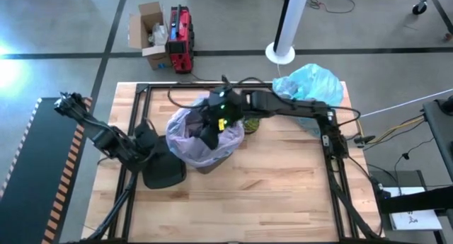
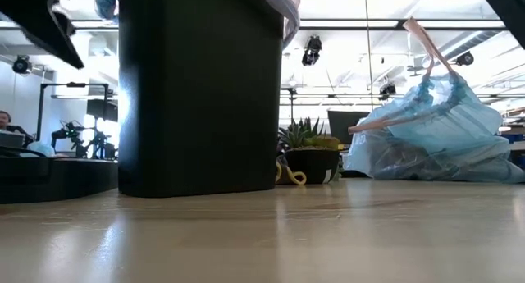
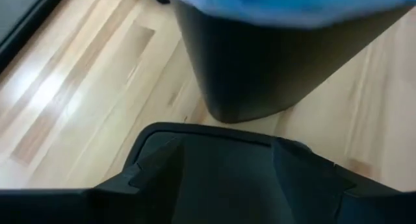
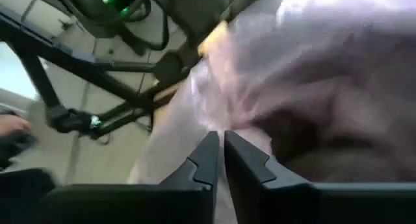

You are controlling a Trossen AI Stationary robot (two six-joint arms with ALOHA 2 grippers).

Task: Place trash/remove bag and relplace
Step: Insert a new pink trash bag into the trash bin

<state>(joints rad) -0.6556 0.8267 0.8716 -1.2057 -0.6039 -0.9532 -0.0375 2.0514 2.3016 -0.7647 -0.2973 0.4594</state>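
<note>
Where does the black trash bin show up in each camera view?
High view: black trash bin centre, under the pinkish liner.
Low view: tall dark block, left of centre.
Left wrist view: upper middle, on the wooden table.
Right wrist view: not distinguishable.
Shared landmark: the wooden table.

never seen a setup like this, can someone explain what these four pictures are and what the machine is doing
It is a robot with two dark arms at a wooden table, each ending in a two-finger end effector. One picture looks straight down from above, one looks level across the tabletop, and two come from cameras on the arms' wrists.

On the table stand a dark bin lined with a pinkish-lilac bag, a small potted plant beside it, and a tied light blue bag at the far right corner.

The right end effector is over the bin's mouth, its fingers nearly together against the lilac plastic; whether they pinch it is unclear. The left end effector is moving beside the bin, holding nothing visible.
</note>
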